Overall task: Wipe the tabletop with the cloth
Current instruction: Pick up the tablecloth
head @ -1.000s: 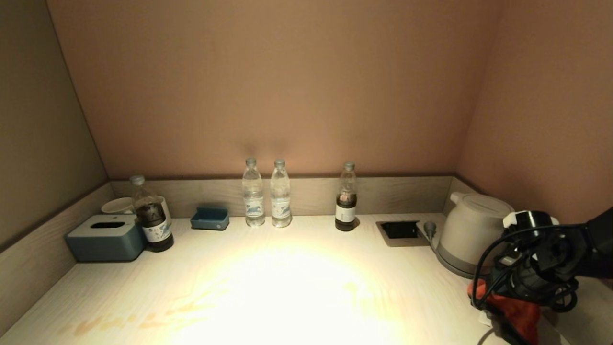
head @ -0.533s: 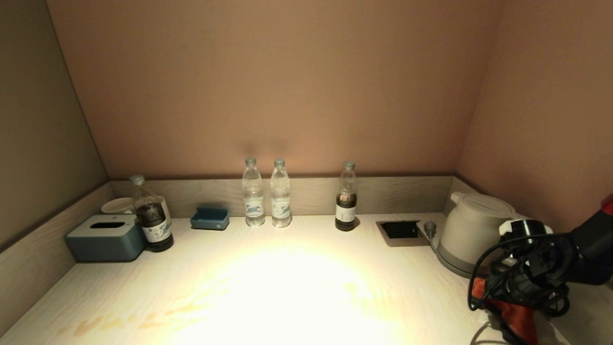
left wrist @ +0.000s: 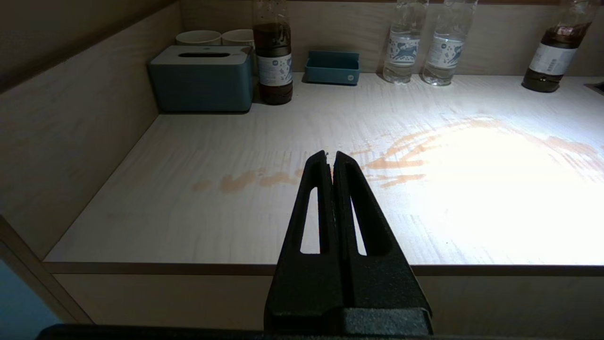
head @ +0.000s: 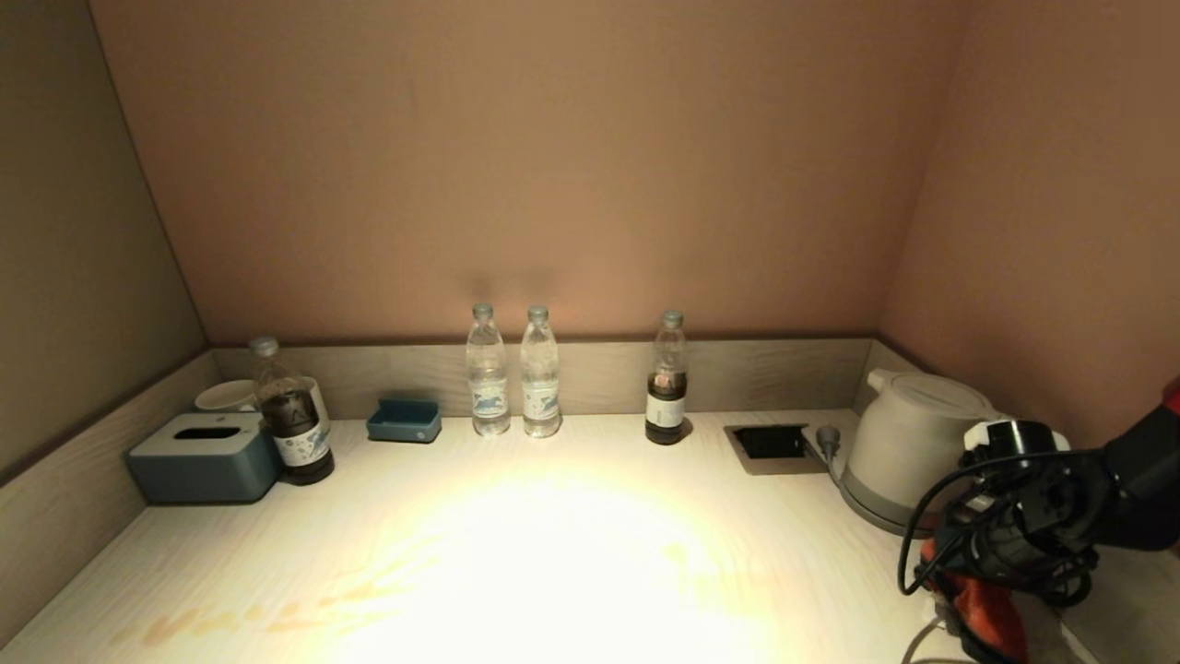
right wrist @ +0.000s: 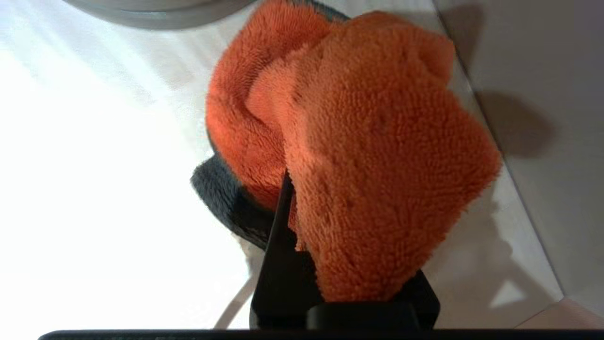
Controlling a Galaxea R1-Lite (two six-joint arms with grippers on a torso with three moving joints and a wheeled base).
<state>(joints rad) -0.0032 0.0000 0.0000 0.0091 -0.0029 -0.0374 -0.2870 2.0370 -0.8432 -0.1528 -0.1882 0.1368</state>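
- The right end effector point(right wrist: 302, 208) is clenched on the cloth point(right wrist: 358, 156) at the near right corner of the table point(head: 553, 553), just in front of the kettle point(head: 908, 443). Only one black finger point(right wrist: 282, 222) shows; orange pile drapes over the other, so I cannot tell how deep the bite goes.
- Risk: the grip looks to hold a bunched fold, not a flat layer. Dragging may pull the cloth free, or roll it so little fabric meets the surface.
- Risk: the kettle and its cord point(head: 922, 636) sit right beside the arm. A sweep begun too tight could snag the cord or nudge the kettle.
- Risk: the orange-brown smears point(left wrist: 396, 160) run across the near and middle table. A long stroke towards the back could knock over the clear water bottles point(head: 513, 373) or the dark bottle point(head: 666, 383).
- Risk: the black recess point(head: 770, 443) could catch a trailing corner.
- The left end effector point(left wrist: 331, 163) hangs pressed together and holding nothing, off the table's near edge; it does not appear in the head view.
- Hidden: the head view cuts the cloth off at the bottom, and the arm covers most of it.
- Hard to read: bright glare washes out the middle of the table, so the stain's extent there is unclear.
- The cloth's white tag is not visible.
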